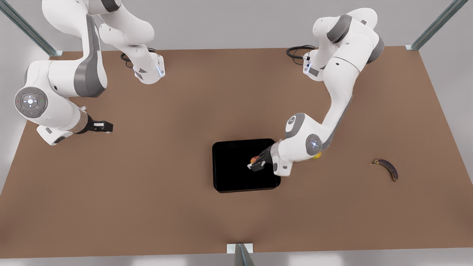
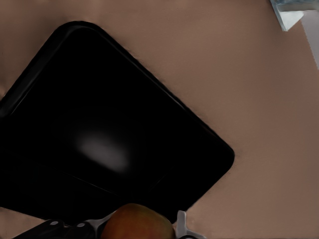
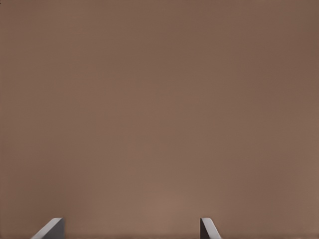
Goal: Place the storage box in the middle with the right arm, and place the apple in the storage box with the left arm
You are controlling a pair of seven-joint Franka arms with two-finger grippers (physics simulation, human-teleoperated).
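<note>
Centre of the front view: your left gripper [image 1: 255,163] is clamped on the apple [image 1: 254,160] above the storage box [image 1: 232,166], poised to release. At left, your right gripper [image 1: 105,126] waits, fingers apart.

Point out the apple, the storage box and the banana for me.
apple [image 2: 137,224]: left wrist view, its upper skin between the fingers.
storage box [image 1: 232,166]: front view, its bare black floor.
banana [image 1: 387,167]: front view, middle of its dark curve.

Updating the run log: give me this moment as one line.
left gripper: shut on apple, above storage box | right gripper: open, waiting over bare table
</note>
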